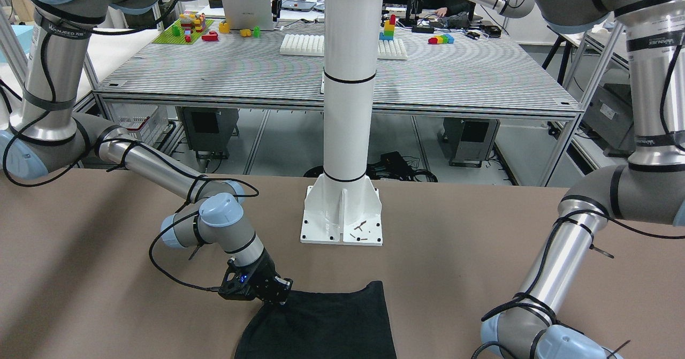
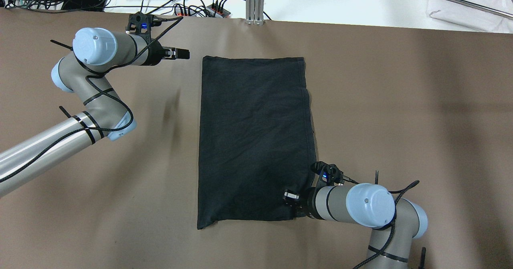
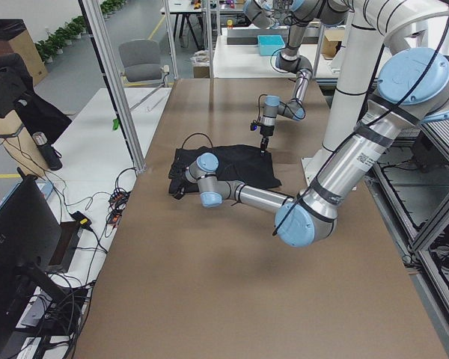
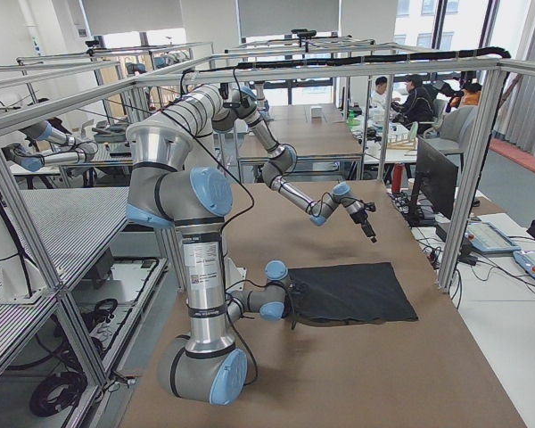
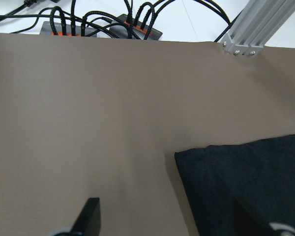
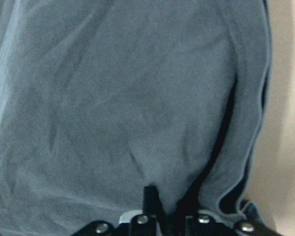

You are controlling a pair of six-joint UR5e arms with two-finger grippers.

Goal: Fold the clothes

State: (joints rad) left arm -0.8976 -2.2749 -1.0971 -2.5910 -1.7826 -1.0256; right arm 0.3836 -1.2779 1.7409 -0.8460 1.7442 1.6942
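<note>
The black clothes [image 2: 252, 140] lie flat in the middle of the table [image 2: 400, 100], long side running near to far. The right hand [image 2: 291, 199] is still closing on the hem at the near right corner. The left hand [image 2: 182, 54] hangs spread, just left of the far left corner and holding nothing. The risk is a one-sided lift: pulling from a single corner could drag and skew the fabric. The right hand may also pinch only the top layer, peeling it apart. The left hand could close on bare table.
</note>
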